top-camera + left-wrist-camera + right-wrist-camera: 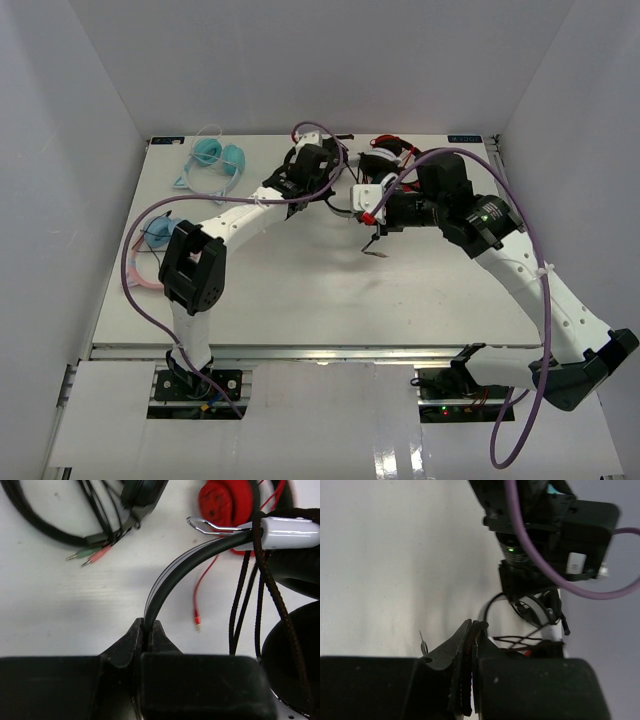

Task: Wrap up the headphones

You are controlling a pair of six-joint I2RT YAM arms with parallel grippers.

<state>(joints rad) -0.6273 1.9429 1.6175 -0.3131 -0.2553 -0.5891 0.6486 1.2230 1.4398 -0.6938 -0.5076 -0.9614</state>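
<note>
The white headphones (365,193) hang between my two grippers above the table's far middle. My left gripper (148,625) is shut on their black headband (170,577), which arcs up to a white arm piece (290,532). The thin black braided cable (260,580) crosses that arm piece in several strands. My right gripper (474,626) is shut on the cable (492,602), just near a white cup (540,611) with strands across it. In the top view the left gripper (335,185) and right gripper (372,208) sit close together, and the cable's end (375,246) dangles below the right one.
Red-and-black headphones (390,150) lie at the far edge; their red cushion (225,500) and red cable (196,617) show under the left wrist. All-black headphones (140,495) with green and pink plugs (90,555) lie beside them. Teal items (215,155) (160,235) sit at the left.
</note>
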